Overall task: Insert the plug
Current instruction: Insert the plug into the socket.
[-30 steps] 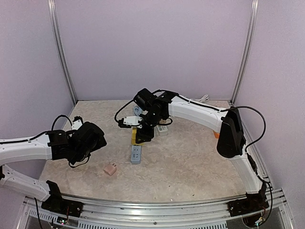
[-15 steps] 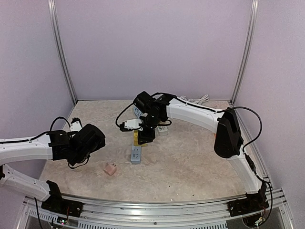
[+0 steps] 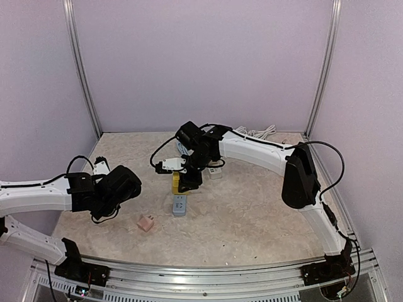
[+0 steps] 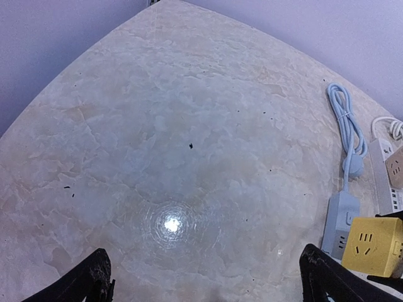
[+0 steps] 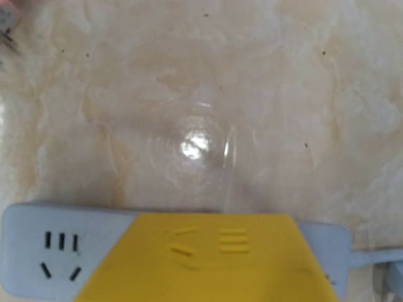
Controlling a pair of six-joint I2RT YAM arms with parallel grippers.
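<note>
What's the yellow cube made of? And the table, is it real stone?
Yellow cube: probably plastic, smooth and matte, going by its even colour and moulded socket slots. Table: looks like glossy marble, with beige veins and a bright lamp glare on it. It might only be a printed stone-look sheet; the pictures cannot settle that.

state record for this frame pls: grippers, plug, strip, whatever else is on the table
left gripper: open, empty, above bare table
right gripper: shut on yellow plug, as far as the views show
plug position: over the middle of the grey strip; sockets at one end of the strip showing
seating: cannot tell
pink adapter: loose on table, apart from the strip, towards the arms' bases
white strip: just behind the right gripper
</note>
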